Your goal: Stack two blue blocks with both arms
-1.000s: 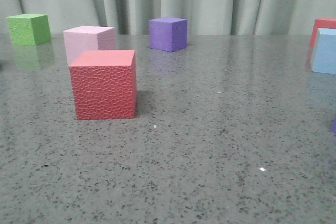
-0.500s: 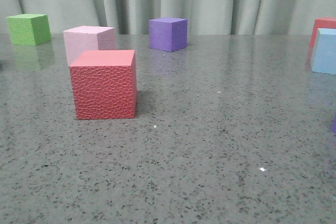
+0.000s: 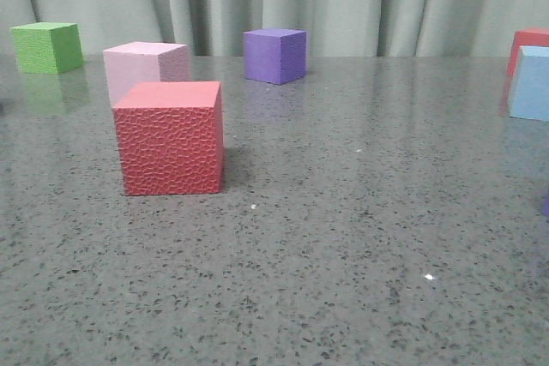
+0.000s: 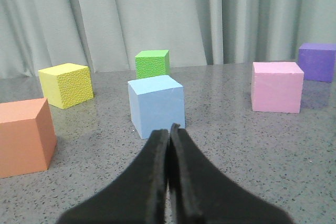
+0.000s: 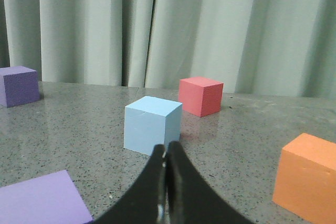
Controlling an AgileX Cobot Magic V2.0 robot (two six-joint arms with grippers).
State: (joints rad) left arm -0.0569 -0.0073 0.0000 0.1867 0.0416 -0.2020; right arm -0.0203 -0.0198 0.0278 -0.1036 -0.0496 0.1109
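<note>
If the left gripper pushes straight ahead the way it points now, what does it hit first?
Most likely the blue block: the shut left gripper points at its near face, with bare table between them. The green cube sits farther behind. Depth is hard to judge.

Red cube (image 3: 170, 138), pink cube (image 3: 146, 69) behind, green cube (image 3: 47, 47), purple cube (image 3: 274, 55)

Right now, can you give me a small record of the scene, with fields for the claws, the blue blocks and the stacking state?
left claw: shut, empty, facing a blue block
right claw: shut, empty, facing another blue block
blue blocks: each alone on the grey speckled table
stack: not begun
other cubes near: pink cube, red cube
</note>
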